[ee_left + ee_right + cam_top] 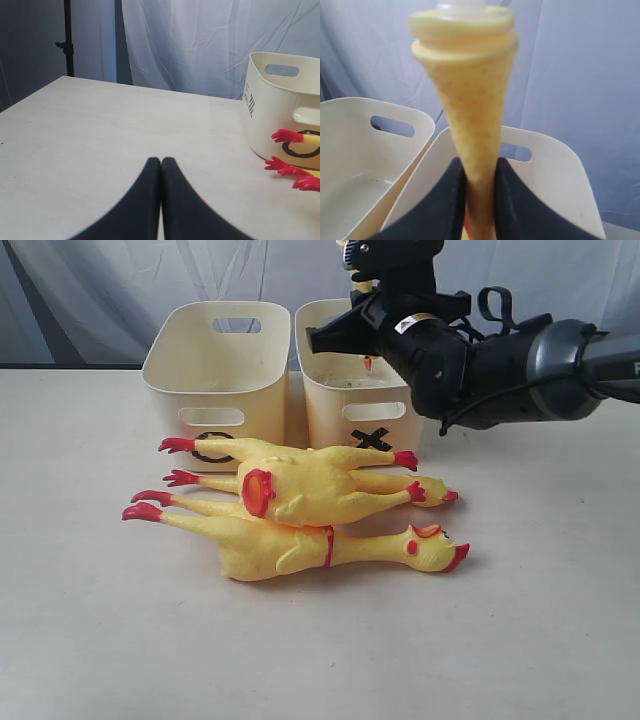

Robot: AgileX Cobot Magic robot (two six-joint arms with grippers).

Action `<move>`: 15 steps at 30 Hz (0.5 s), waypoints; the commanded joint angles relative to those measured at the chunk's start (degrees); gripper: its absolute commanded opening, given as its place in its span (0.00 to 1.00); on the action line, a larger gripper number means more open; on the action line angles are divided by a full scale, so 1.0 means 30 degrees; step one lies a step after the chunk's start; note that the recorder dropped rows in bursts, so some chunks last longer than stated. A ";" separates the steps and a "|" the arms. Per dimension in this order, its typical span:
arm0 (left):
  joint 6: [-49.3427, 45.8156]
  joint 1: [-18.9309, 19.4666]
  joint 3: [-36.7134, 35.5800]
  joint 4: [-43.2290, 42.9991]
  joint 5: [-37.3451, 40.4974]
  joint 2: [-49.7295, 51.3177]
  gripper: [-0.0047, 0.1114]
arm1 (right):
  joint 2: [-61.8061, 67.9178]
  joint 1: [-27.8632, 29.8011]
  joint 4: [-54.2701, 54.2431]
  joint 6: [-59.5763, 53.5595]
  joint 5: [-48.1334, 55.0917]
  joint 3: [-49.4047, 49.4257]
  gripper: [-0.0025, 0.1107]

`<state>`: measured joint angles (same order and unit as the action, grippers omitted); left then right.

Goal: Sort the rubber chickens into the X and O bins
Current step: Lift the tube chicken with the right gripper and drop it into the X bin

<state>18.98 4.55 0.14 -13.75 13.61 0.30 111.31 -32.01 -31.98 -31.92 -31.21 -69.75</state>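
Chicken with white tube end clamped in right pincer, held above X bin. Other chickens piled on surface just in front of X bin and neighbouring O bin. Left pincer closed, empty, well apart from X bin.

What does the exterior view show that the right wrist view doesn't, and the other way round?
Only the exterior view shows the rubber chickens piled on the table, plus the black marks on the O bin and X bin. Only the right wrist view shows, close up, the right gripper clamped on a yellow rubber piece with a pale cap. Both show the two cream bins.
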 commanded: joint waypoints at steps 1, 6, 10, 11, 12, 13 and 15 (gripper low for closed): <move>-0.0005 -0.0051 -0.0048 -0.0143 0.0018 -0.0101 0.04 | 0.0155 -0.0007 -0.0177 0.0164 -0.0430 -0.0227 0.08; -0.0005 -0.0051 -0.0048 -0.0143 0.0018 -0.0101 0.04 | 0.0314 -0.0007 -0.0660 0.0164 -0.0097 -0.0227 0.39; -0.0005 -0.0051 -0.0048 -0.0143 0.0018 -0.0101 0.04 | 0.0352 -0.0007 -0.0974 0.0199 0.0006 -0.0227 0.58; -0.0005 -0.0051 -0.0048 -0.0143 0.0018 -0.0101 0.04 | 0.0352 -0.0007 -0.1053 0.0199 -0.0033 -0.0227 0.58; -0.0005 -0.0051 -0.0048 -0.0143 0.0018 -0.0101 0.04 | 0.0352 -0.0007 -0.1069 0.0199 -0.0065 -0.0227 0.58; -0.0005 -0.0051 -0.0048 -0.0143 0.0018 -0.0101 0.04 | 0.0352 -0.0007 -0.1069 0.0199 -0.0065 -0.0227 0.58; -0.0005 -0.0051 -0.0048 -0.0143 0.0018 -0.0101 0.04 | 0.0267 -0.0007 -0.1069 0.0199 -0.0065 -0.0227 0.57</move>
<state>18.98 4.55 0.14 -13.75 13.61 0.30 112.35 -32.05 -34.93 -31.53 -31.09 -70.11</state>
